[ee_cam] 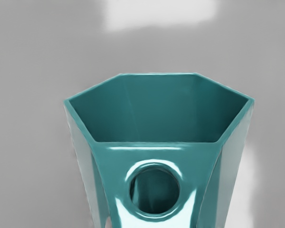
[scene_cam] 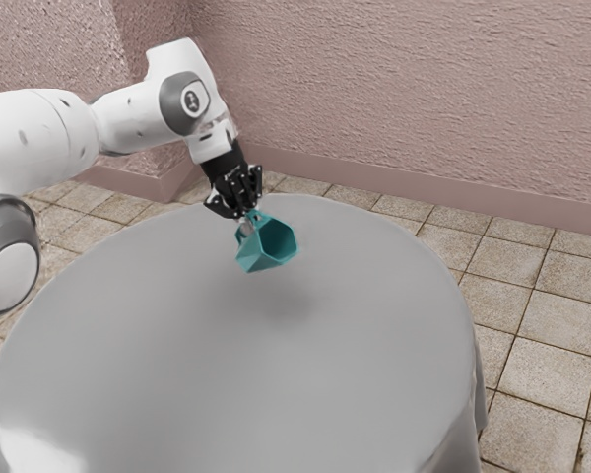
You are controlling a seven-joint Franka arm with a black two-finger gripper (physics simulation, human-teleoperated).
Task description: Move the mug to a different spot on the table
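1. Teal and six-sided, the mug (scene_cam: 268,246) hangs clear of the round grey table (scene_cam: 177,394), tilted. A soft shadow (scene_cam: 294,307) lies on the tabletop beneath it, between the table's middle and its far edge.
2. The black gripper (scene_cam: 243,219) is clamped on the mug's upper side, with its fingers drawn narrow. Their tips are partly hidden by the mug's wall, so the exact contact is hard to make out.
3. In the wrist view the mug (ee_cam: 156,111) sits just under the hand. Its open mouth and inner walls show, as does the round handle hole (ee_cam: 154,190). The frame cuts off the mug's lower part.
4. The table's near edge and the white arm (scene_cam: 89,123) are cut off in the exterior view, the arm at that view's left.
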